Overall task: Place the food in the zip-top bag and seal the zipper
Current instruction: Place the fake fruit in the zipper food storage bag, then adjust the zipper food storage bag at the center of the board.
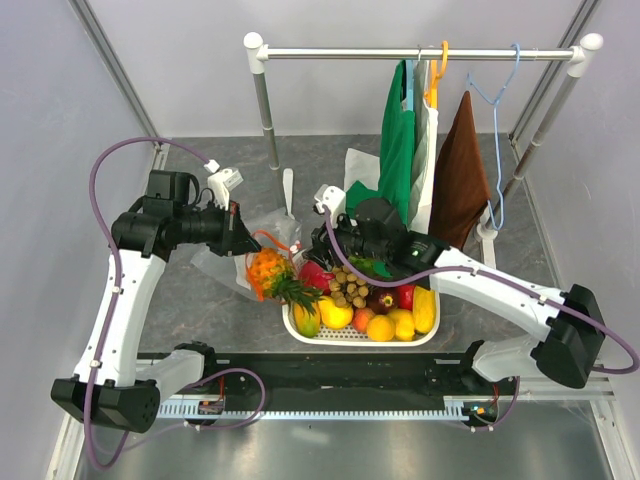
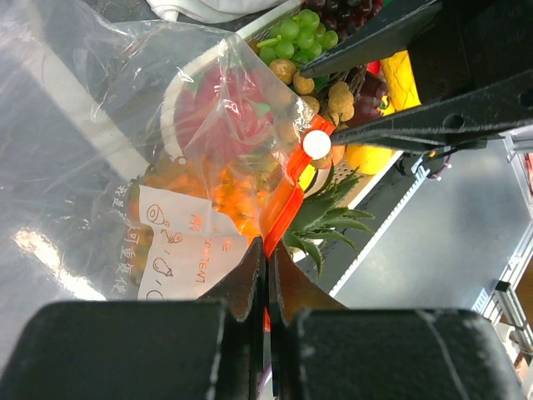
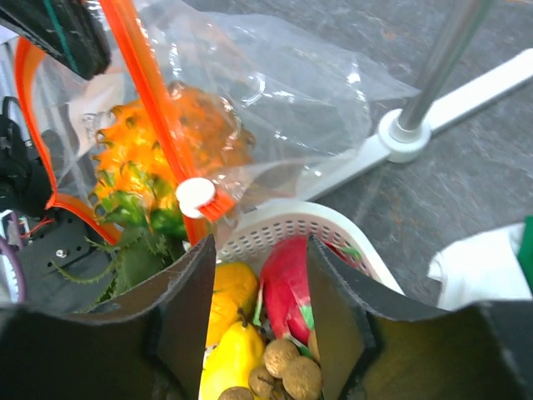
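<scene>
1. The left end effector (image 2: pixel 266 252) is pinched narrow on the thin orange-red zipper strip (image 2: pixel 285 198) of the clear floppy plastic bag (image 2: pixel 92 125).
2. The orange toy pineapple (image 3: pixel 146 154) sits in the bag's mouth, its leaves reaching past the strip.
3. The right end effector (image 3: pixel 258 275) gapes wide and empty, just beside the small white slider tab (image 3: pixel 196 196), over the white slotted basket (image 3: pixel 279 223) rim on the grey counter (image 1: pixel 200 300).
</scene>
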Controlling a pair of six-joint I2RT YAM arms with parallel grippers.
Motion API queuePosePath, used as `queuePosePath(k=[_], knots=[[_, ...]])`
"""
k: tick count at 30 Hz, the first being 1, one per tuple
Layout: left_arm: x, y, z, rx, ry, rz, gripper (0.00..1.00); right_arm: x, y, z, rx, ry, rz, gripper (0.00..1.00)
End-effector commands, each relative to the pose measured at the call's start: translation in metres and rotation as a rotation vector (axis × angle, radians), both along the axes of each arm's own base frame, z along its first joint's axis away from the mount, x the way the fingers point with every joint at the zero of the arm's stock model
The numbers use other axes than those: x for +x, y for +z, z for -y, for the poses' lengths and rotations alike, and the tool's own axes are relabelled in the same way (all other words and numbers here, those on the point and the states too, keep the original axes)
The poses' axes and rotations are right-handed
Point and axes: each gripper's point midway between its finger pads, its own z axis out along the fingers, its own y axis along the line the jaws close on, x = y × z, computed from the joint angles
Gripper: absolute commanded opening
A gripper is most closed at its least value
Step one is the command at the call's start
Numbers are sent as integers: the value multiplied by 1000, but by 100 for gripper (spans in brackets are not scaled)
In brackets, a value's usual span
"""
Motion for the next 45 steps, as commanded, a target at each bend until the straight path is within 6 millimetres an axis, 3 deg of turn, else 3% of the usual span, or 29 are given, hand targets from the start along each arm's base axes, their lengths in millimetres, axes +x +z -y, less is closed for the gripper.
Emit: queuePosePath(k=[1, 12, 16, 24, 42, 45], knots=[[1, 17, 8, -57, -14, 22, 2, -5, 12, -17, 73, 68, 12, 57], [2, 17, 10, -68, -20, 20, 2, -20, -17, -21, 23, 102, 4, 64], [2, 18, 10, -80, 2, -4, 2, -15, -14, -17, 67, 42, 20, 70], [0, 15, 13, -117, -3, -28, 2, -5, -20, -23, 85, -23, -40, 58], [3, 15, 13, -152, 6, -59, 2, -16, -23, -29, 77, 71, -9, 68], [2, 16, 13, -155, 0, -52, 2, -9, -24, -30, 63, 38, 7, 60]])
